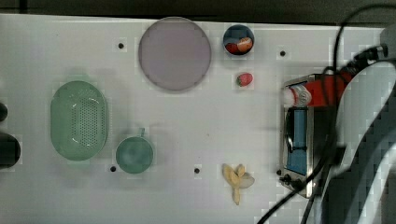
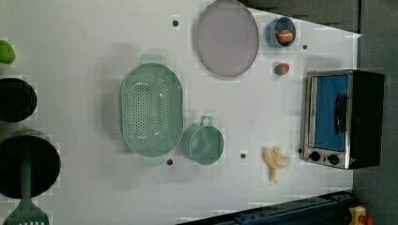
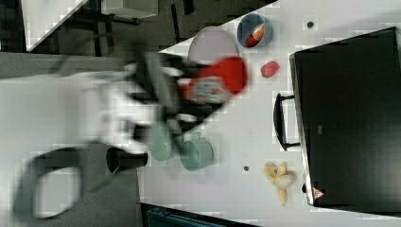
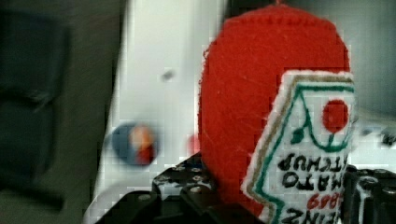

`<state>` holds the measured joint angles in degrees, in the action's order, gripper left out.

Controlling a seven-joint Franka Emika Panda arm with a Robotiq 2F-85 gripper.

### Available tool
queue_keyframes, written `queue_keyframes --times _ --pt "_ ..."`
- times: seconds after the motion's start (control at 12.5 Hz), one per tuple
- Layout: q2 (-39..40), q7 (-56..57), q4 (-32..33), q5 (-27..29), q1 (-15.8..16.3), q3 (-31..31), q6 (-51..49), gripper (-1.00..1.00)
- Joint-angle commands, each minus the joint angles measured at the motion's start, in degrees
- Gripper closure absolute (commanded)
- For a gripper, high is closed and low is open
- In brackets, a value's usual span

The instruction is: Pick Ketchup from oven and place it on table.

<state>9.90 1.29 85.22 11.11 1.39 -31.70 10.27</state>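
Pinching the ketchup point(image 4: 261, 93) in the tool point(image 4: 275, 203), red body filling the gap between the black fingers point(image 4: 180, 193), label turned toward the wrist camera. Carrying the bottle off the table point(image 1: 196, 121), touching no surface in the right view, with the tool point(image 3: 175, 101) smeared by motion blur there. Overlapping, in the top view, the end of the oven point(image 1: 299, 186) directly under the tool, white cap poking just past the silver front frame toward the open table. Lying closest beyond the cap: a small red strawberry point(image 1: 244, 79). Sitting a little farther from the tool: a blue bowl point(image 1: 238, 39) holding something red and orange, and next to it a round greyish-pink plate point(image 1: 174, 53). Resting off the oven's other end, well away from the tool: a banana peel point(image 1: 238, 179). Standing farther out across the table: a green cup point(image 1: 134, 155). Lying farther still from the tool: a green perforated colander point(image 1: 79, 120).
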Motion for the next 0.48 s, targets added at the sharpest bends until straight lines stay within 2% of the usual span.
queue_keyframes --times 0.08,0.32,0.48 --pt "2.0 -1.4 -2.9 0.6 6.8 6.2 -6.0 -0.26" --pt "2.0 -1.4 -1.2 -0.3 9.5 10.5 -8.4 -0.27" --pt "2.0 -1.4 2.9 -3.7 11.1 12.6 -8.1 -0.27"
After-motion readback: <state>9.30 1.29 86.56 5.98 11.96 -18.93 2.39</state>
